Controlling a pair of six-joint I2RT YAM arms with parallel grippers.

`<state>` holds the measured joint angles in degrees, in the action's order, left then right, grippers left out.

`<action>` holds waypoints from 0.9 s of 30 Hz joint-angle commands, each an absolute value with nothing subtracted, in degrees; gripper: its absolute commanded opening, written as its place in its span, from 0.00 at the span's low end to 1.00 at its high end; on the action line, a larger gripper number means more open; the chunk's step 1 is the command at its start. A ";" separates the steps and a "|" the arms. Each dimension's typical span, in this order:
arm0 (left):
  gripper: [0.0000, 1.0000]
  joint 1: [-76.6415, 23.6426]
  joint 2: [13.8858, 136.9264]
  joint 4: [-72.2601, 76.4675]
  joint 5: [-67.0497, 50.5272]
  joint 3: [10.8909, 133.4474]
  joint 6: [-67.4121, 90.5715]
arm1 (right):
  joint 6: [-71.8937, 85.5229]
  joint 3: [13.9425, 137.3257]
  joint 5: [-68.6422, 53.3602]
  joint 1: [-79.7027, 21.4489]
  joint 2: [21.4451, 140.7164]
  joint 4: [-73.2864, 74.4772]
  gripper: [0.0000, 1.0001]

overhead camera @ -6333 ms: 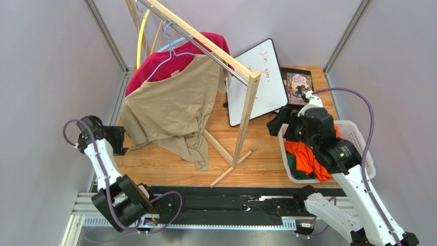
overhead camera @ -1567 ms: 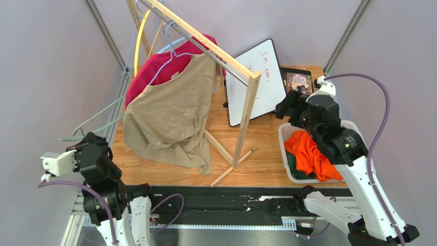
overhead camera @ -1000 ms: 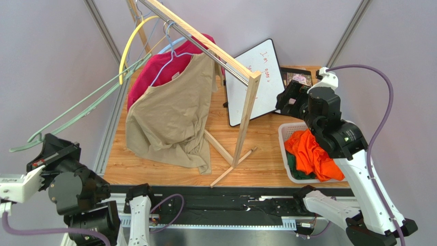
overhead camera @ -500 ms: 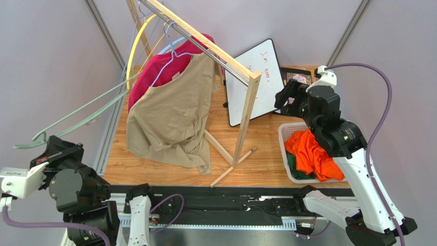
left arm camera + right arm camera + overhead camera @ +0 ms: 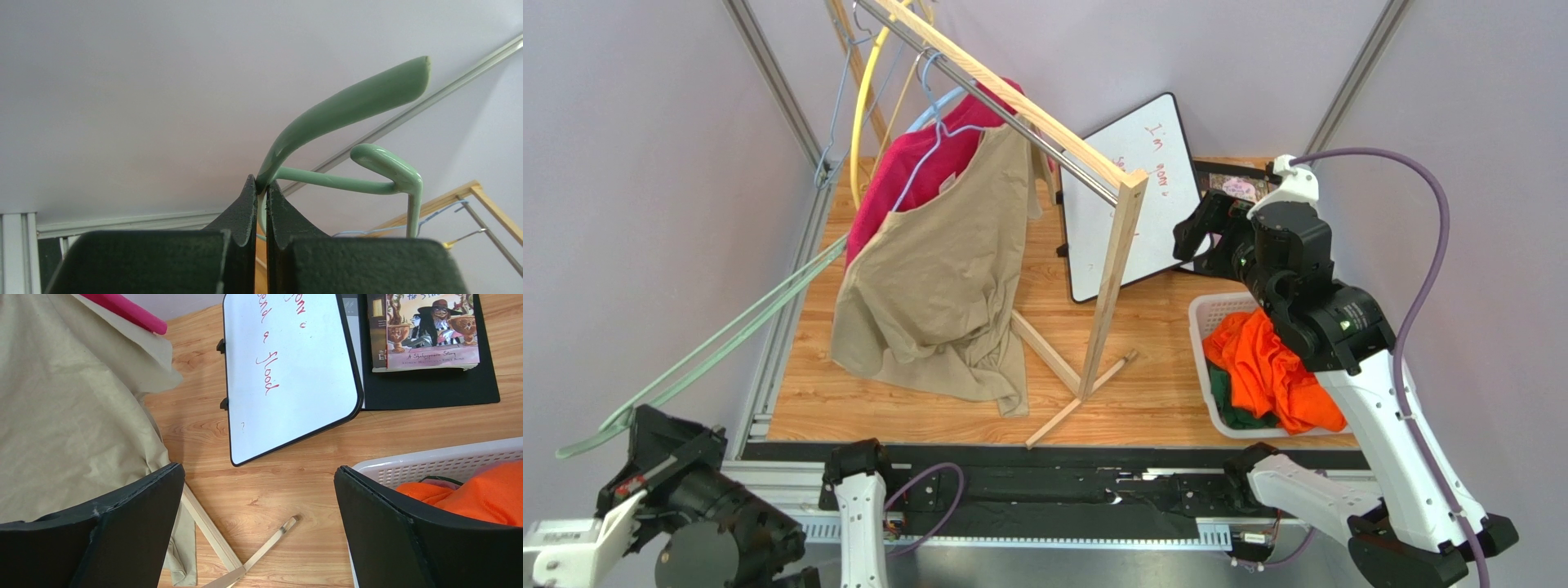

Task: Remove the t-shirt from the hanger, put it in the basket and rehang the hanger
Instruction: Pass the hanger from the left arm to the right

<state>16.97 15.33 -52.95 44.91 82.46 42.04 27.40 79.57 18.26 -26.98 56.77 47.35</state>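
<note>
A bare pale green hanger (image 5: 732, 343) slants from the rack's left side down to the near-left corner. My left gripper (image 5: 636, 429) is shut on it there. In the left wrist view the jaws pinch the green hanger (image 5: 344, 110) at its bend, gripper (image 5: 262, 184). A tan t-shirt (image 5: 934, 282) hangs on a blue wire hanger (image 5: 928, 129) on the rail, with a red t-shirt (image 5: 916, 165) behind it. My right gripper (image 5: 1208, 239) hovers open over the table (image 5: 276, 496), gripper (image 5: 258, 496), holding nothing. An orange t-shirt (image 5: 1265, 374) lies in the white basket (image 5: 1369, 312).
The wooden rack (image 5: 1112, 282) stands mid-table with its feet spread at the front. A whiteboard (image 5: 1143, 196) leans behind it, and a book (image 5: 1241, 184) lies on a black mat. A yellow hanger (image 5: 860, 110) hangs at the rail's far end. Grey walls close in on both sides.
My left arm has risen toward the near-left corner, taking the green hanger up and away from the rail. The tan shirt swayed slightly. The right gripper has moved up and back a little and stays open.
</note>
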 commanded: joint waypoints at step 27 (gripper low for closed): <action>0.00 13.71 26.02 -27.89 -17.10 95.38 24.70 | 22.50 77.79 6.78 -27.33 55.20 41.14 1.00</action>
<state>13.89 25.23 -41.43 6.15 100.47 24.36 24.71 78.56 10.66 -26.98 56.97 44.58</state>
